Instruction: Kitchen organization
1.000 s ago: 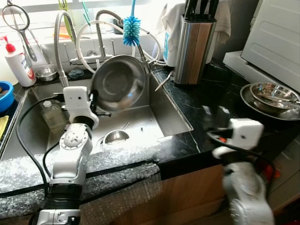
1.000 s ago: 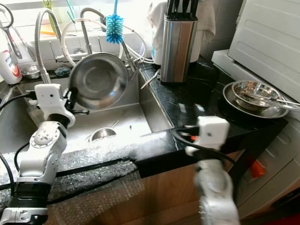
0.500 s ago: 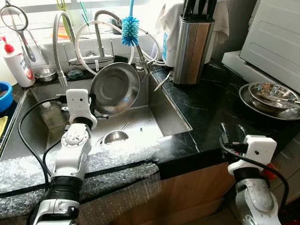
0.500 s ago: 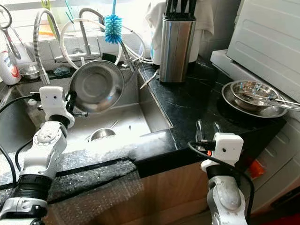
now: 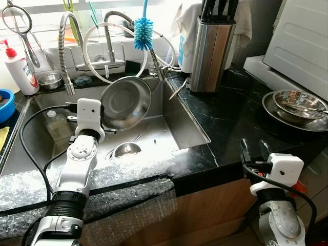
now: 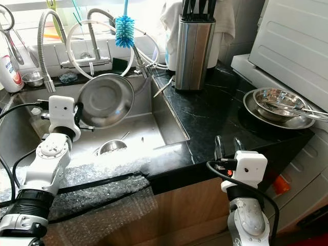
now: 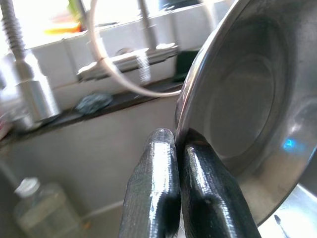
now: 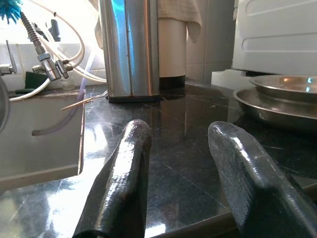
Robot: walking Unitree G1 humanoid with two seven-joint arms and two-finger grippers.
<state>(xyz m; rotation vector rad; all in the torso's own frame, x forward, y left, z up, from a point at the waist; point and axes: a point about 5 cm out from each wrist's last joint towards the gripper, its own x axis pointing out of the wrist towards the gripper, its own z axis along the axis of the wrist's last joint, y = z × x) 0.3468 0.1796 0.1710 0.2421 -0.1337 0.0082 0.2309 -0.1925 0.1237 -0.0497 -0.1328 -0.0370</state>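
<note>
- The left end effector [image 7: 173,144], clenched on the steel bowl's [image 5: 124,102] rim, has lowered it slightly over the sink [image 5: 184,120].
- The right end effector [image 8: 181,173], fingers apart and empty, has steadied at the bench [image 5: 230,123] edge, likely ready to receive.

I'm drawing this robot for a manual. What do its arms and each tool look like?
Both arms are silver, jointed metal segments with rounded housings, each ending in a white boxy wrist block. Black cables loop along them; the right shows a small orange-red spot by its wiring. The left tool and right tool each have two long, glossy black fingers with rounded tips.
</note>
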